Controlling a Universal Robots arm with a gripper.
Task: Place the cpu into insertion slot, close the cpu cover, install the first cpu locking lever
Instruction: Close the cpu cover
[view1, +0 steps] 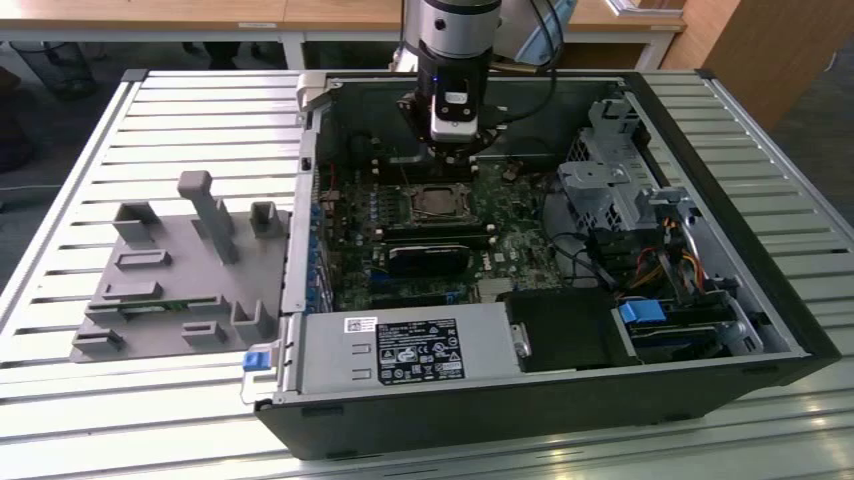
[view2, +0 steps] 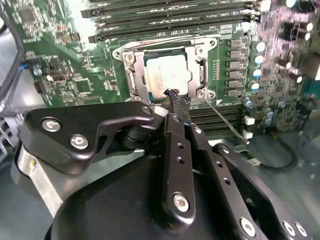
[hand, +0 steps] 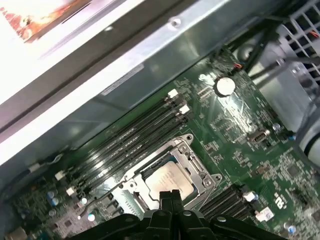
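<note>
Your black gripper (view2: 173, 97), clenched empty, sits just beside the thin silver metal cpu cover (view2: 135, 72); it's likely stiff yet bendable, so press its rim.

Lab, slatted metal bench (view1: 200, 100), opened computer (view1: 534, 405)

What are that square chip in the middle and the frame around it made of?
The cpu has a top that looks like matte metal: pale silver-beige with a dull sheen. The cpu cover seems to be thin stamped sheet metal, probably steel, bright and reflective at its edges; the exact alloy can't be told.
</note>
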